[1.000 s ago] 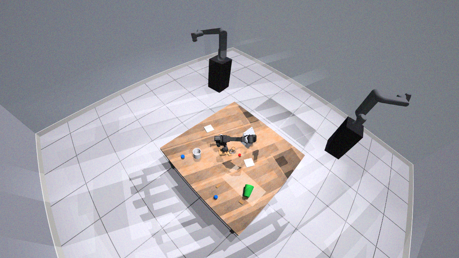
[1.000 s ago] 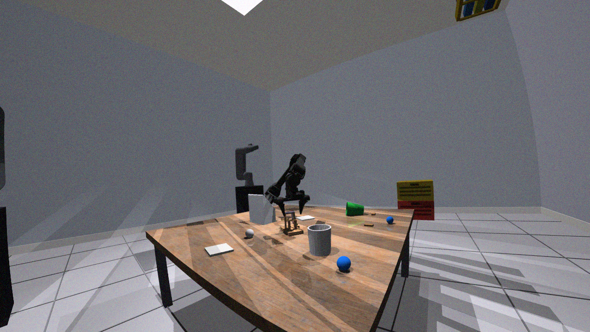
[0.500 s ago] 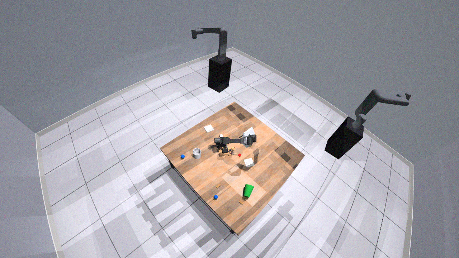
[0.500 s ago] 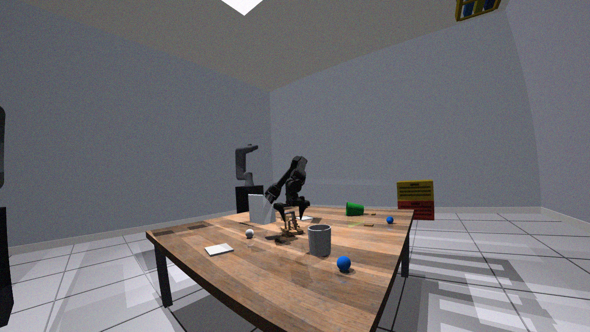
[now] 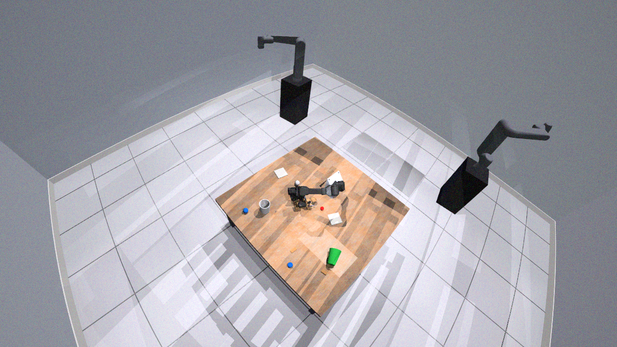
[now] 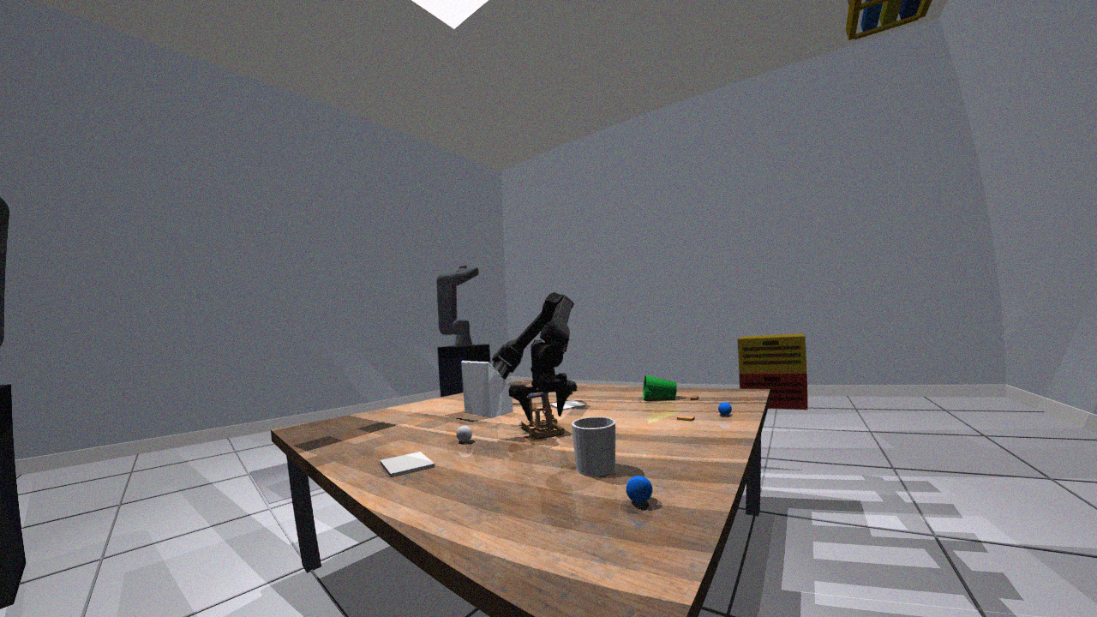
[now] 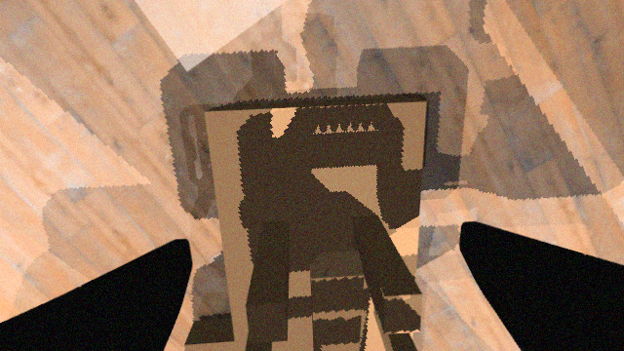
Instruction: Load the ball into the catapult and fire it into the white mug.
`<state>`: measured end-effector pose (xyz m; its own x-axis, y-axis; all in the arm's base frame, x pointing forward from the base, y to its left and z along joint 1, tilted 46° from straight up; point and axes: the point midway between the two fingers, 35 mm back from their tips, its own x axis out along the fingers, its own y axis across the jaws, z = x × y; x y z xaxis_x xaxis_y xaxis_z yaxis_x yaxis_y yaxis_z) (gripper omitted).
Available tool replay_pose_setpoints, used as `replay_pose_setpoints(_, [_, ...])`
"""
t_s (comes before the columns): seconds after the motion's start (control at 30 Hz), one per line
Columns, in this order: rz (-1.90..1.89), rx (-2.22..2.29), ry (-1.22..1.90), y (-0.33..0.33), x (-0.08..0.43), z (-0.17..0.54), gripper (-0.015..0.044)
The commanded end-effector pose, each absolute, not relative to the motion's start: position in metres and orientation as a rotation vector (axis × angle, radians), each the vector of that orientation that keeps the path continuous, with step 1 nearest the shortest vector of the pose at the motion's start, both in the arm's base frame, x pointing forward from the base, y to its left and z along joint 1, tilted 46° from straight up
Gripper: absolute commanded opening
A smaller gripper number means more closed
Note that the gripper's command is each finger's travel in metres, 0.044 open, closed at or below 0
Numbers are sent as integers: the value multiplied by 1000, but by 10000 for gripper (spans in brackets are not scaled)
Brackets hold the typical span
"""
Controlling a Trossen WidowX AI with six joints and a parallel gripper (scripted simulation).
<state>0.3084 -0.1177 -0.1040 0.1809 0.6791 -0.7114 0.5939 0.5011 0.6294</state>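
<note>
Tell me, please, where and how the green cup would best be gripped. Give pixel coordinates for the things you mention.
Probably around the side wall of the green cup [image 5: 333, 256] [image 6: 659, 389], from above, fingers astride its width: it lies on its side, so its round wall faces up.

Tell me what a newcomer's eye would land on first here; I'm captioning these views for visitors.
Probably the black arm at mid-table, its open fingers astride the small wooden catapult. Next, the bright green cup lying on its side on the table's far part in the exterior view, beyond the upright mug.
</note>
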Motion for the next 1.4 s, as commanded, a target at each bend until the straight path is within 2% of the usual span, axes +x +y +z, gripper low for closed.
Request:
replay_pose_setpoints(0.0, [83,1171,1485,-114,309,-107,440])
replay_pose_setpoints(0.17, [84,1171,1485,-109,310,-112,440])
replay_pose_setpoints(0.53, [86,1162,1490,-111,310,-110,151])
replay_pose_setpoints(0.73, [86,1162,1490,-111,310,-110,111])
replay_pose_setpoints(0.87, [84,1161,1491,-138,303,-83,6])
replay_pose_setpoints(1.37, [82,1166,1488,-136,306,-86,0])
